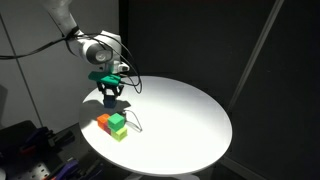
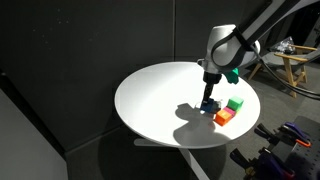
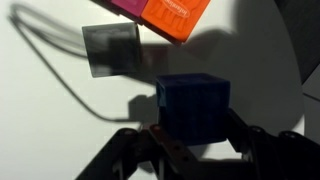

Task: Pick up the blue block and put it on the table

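The blue block (image 3: pixel 192 100) is a small dark blue cube sitting between my gripper's (image 3: pixel 195 124) two black fingers, which press on its sides. In both exterior views the gripper (image 1: pixel 110 96) (image 2: pixel 207 99) points straight down, over the round white table (image 1: pixel 180 110) (image 2: pixel 160 95). The blue block (image 2: pixel 206 105) shows at the fingertips there. It does not touch the tabletop. The green cube (image 1: pixel 119 125) (image 2: pixel 234 103) and the red-orange cube (image 1: pixel 104 121) (image 2: pixel 222 117) stand together a short way from the gripper.
In the wrist view the red-orange cube (image 3: pixel 175 15) is at the top edge beside a pink face (image 3: pixel 125 7). A thin cable (image 1: pixel 132 118) lies on the table by the cubes. Dark panels stand behind the table, and equipment stands near its edge (image 2: pixel 290 140).
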{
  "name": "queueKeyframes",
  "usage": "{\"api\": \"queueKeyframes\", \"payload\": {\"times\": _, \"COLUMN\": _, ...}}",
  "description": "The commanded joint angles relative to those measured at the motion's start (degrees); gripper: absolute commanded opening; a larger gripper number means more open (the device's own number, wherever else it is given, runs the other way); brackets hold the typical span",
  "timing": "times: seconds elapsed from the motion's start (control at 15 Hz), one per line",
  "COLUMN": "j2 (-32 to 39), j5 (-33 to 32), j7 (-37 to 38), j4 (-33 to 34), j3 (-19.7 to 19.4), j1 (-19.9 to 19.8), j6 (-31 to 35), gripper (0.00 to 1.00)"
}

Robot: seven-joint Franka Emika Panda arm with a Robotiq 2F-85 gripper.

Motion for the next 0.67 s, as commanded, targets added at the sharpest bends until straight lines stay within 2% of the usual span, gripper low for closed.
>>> {"api": "queueKeyframes", "payload": {"times": 0.0, "j2": 1.45, "j5": -1.49, "j7": 2.70, "j4": 1.17, "j3": 0.82, "j1": -0.56, "j6": 2.33, "gripper": 0.33}}
{"api": "queueKeyframes", "payload": {"times": 0.2, "j2": 2.24, "j5": -2.20, "j7": 3.06, "j4": 1.24, "j3": 0.83, "j1": -0.59, "j6": 3.33, "gripper": 0.33}}
{"api": "queueKeyframes", "payload": {"times": 0.27, "j2": 2.42, "j5": -2.44, "j7": 3.05, "j4": 1.26, "j3": 0.82, "j1": -0.64, "j6": 3.45, "gripper": 0.83}}
{"api": "queueKeyframes", "payload": {"times": 0.33, "j2": 2.58, "j5": -2.79, "j7": 3.05, "j4": 1.28, "j3": 0.80, "j1": -0.66, "j6": 3.39, "gripper": 0.83}}
{"api": "queueKeyframes", "payload": {"times": 0.47, "j2": 2.68, "j5": -3.40, "j7": 3.02, "j4": 1.24, "j3": 0.76, "j1": -0.70, "j6": 3.27, "gripper": 0.97}}
{"api": "queueKeyframes", "payload": {"times": 0.6, "j2": 2.61, "j5": -4.14, "j7": 3.11, "j4": 1.10, "j3": 0.64, "j1": -0.67, "j6": 2.91, "gripper": 1.00}}
